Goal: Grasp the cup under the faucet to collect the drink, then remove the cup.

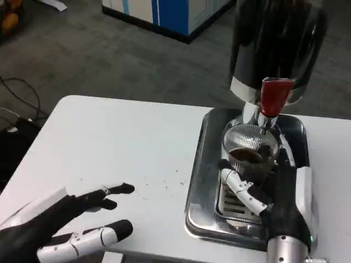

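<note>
White desk [120,142], grey floor behind. Right hand [274,192] wraps the ribbed cup [249,148] of dark drink, faucet [272,97] directly above. Left hand [60,224] spread wide, holding nothing.

- You were working in what looked like a lab or office test area, not a home kitchen.
- The floor [109,55] at twelve o'clock was grey, flat carpet of the commercial kind.
- A blue and white cabinet [170,13] stood on it at about twelve o'clock, well apart from your table.
- Loose black cables [22,96] trailed across the floor at ten o'clock, the way they do around test rigs.
- Your bench was a plain white table [120,142] with rounded corners, carrying a steel tray [200,181] and a dark drink dispenser [274,44] at one o'clock.
</note>
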Controlling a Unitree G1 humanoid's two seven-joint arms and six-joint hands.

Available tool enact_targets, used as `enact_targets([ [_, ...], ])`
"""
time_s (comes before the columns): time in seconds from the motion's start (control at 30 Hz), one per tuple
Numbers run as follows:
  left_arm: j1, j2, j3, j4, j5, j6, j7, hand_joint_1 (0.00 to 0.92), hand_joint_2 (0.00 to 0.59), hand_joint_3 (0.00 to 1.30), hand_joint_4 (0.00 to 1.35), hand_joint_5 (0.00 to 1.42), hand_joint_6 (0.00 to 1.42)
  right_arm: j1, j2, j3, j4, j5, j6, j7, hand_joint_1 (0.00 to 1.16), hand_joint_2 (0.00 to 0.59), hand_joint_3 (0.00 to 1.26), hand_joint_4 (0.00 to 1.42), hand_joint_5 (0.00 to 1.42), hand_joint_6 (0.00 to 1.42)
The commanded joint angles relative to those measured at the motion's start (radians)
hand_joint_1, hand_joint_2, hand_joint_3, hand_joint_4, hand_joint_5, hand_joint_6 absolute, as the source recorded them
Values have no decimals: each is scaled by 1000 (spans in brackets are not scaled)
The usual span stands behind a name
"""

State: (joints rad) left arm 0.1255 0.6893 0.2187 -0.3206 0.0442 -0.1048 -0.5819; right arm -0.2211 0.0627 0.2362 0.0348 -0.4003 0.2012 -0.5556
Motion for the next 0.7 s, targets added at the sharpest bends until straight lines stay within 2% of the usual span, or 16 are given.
enact_targets([
  [0.03,12,16,16,15,-12,-14,-11,92,146,180,86,174,140,17,93,8,33,25,9,-5,654,195,229,344,425,377],
  [0.33,23,12,17,21,-9,-26,-6,68,144,186,93,172,140,28,92,7,42,32,-29,-40,683,204,348,445,515,488],
  [0.37,21,12,17,22,-9,-28,-5,68,144,186,94,171,140,33,91,7,40,31,-40,-49,687,204,396,515,590,591],
  [0.4,16,13,17,25,-9,-28,-4,68,144,186,94,169,140,36,90,7,40,31,-47,-56,702,210,432,548,626,636],
  [0.57,-7,14,8,31,-7,-27,-5,66,143,186,96,165,140,54,87,2,24,34,-84,-80,705,210,494,648,736,761],
  [0.7,-21,12,-4,32,-2,-23,-5,66,143,186,96,164,140,64,82,-11,10,41,-108,-91,730,212,581,759,871,942],
])
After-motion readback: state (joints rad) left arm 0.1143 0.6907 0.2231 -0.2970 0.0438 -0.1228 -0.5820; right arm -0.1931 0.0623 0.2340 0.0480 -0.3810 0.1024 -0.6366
